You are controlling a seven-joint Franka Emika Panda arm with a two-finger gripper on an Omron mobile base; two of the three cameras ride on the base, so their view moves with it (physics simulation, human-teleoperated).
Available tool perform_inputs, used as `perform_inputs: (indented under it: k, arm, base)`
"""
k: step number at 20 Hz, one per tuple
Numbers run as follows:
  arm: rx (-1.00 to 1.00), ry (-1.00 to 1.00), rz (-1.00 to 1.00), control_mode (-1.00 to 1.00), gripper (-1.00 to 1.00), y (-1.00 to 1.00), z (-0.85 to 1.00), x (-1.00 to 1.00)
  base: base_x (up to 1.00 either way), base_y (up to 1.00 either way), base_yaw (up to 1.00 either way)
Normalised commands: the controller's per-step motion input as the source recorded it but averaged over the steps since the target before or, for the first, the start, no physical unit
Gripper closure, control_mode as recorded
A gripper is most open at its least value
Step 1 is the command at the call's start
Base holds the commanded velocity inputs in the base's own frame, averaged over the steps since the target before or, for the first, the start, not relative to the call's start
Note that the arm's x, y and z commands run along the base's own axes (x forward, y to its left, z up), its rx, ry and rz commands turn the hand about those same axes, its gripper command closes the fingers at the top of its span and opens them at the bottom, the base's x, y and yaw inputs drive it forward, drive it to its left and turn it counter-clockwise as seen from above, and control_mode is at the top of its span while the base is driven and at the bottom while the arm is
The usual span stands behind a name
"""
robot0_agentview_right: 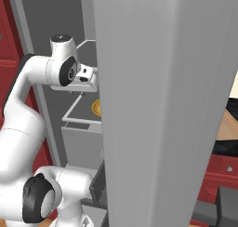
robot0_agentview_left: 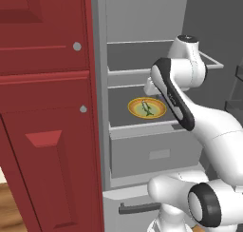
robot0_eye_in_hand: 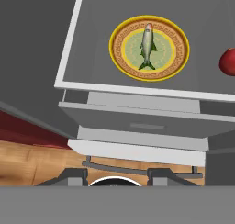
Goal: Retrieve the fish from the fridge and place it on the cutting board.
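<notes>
End effector [robot0_eye_in_hand: 117, 175] above upright fish [robot0_eye_in_hand: 147, 46], tail toward drawer [robot0_eye_in_hand: 137, 122]

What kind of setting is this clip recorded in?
A rendered home kitchen, most likely. An open grey fridge with shelves and a pull-out drawer stands beside tall red cabinets, and a small fish lies on a yellow plate on one fridge shelf. Wood flooring shows below.

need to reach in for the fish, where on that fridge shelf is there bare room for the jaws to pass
Bare grey shelf lies left of the plate, up to the shelf's left edge, and between the plate and the red object. The fish fills the plate's middle; the right edge by the red object is tightest.
</notes>
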Motion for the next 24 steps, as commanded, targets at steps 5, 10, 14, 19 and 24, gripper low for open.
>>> perform_inputs:
  k: [5,10,14,19,24]
  arm:
    - [0.00,0.00,0.00,-1.00,-1.00,0.00,-0.11,0.00]
    - [0.00,-0.02,0.00,-1.00,-1.00,-0.01,-0.34,0.00]
    - [0.00,-0.07,0.00,-1.00,-1.00,-0.05,-0.38,0.00]
    - [0.00,-0.14,0.00,-1.00,-1.00,-0.08,-0.24,0.00]
    - [0.00,-0.12,0.00,-1.00,-1.00,-0.08,-0.14,0.00]
  base:
    - [0.00,0.00,0.00]
    - [0.00,0.00,0.00]
    - [0.00,0.00,0.00]
    - [0.00,0.00,0.00]
    - [0.00,0.00,0.00]
